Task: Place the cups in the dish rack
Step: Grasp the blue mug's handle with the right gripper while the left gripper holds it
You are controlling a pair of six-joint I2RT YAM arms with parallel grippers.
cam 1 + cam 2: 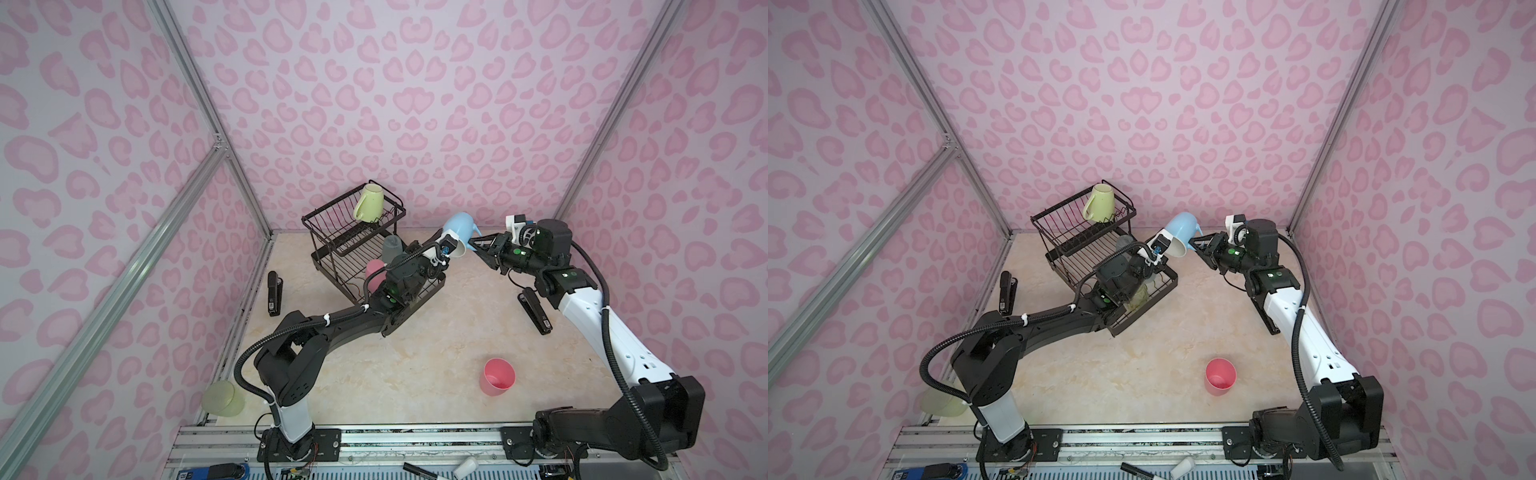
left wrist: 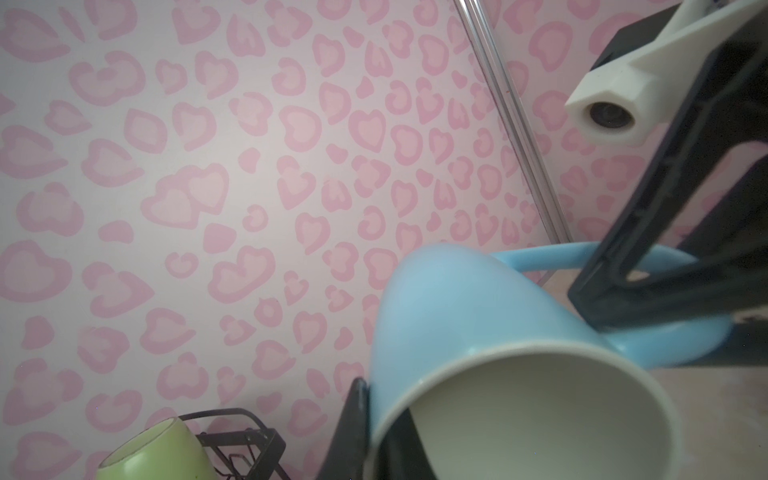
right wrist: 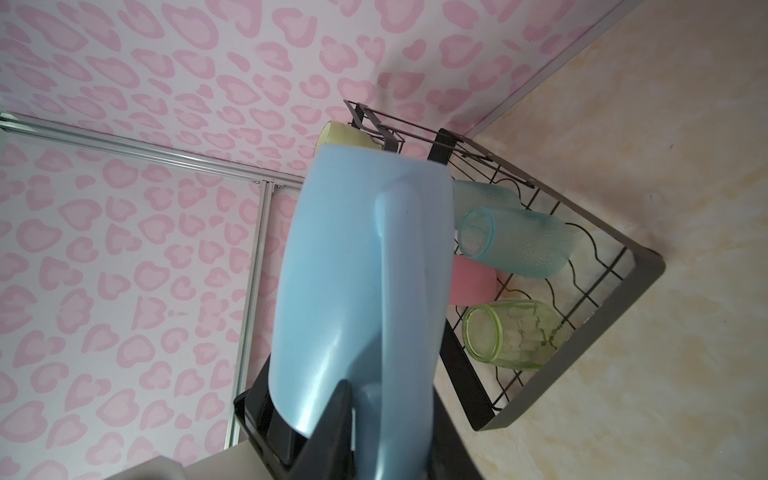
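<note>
A light-blue mug (image 1: 455, 232) (image 1: 1177, 232) hangs tilted in the air beside the dish rack (image 1: 316, 216) (image 1: 1042, 218). My left gripper (image 1: 446, 246) (image 2: 376, 405) is shut on its rim, one finger inside. My right gripper (image 1: 473, 243) (image 3: 386, 415) is shut on the handle. A lime mug (image 1: 368, 202) (image 3: 345, 135) lies in the upper basket. The lower tray holds two blue-grey tumblers (image 3: 523, 245), a pink cup (image 3: 473, 282) and a green tumbler (image 3: 511, 332). Another pink cup (image 1: 497, 376) stands upright on the table. A second green tumbler (image 1: 223, 398) lies at the near left corner.
Two black staplers lie on the table, one left of the rack (image 1: 274, 293), one under my right arm (image 1: 534, 309). A marker (image 1: 419, 469) and a white piece (image 1: 464, 466) rest on the front rail. Patterned walls close in on three sides.
</note>
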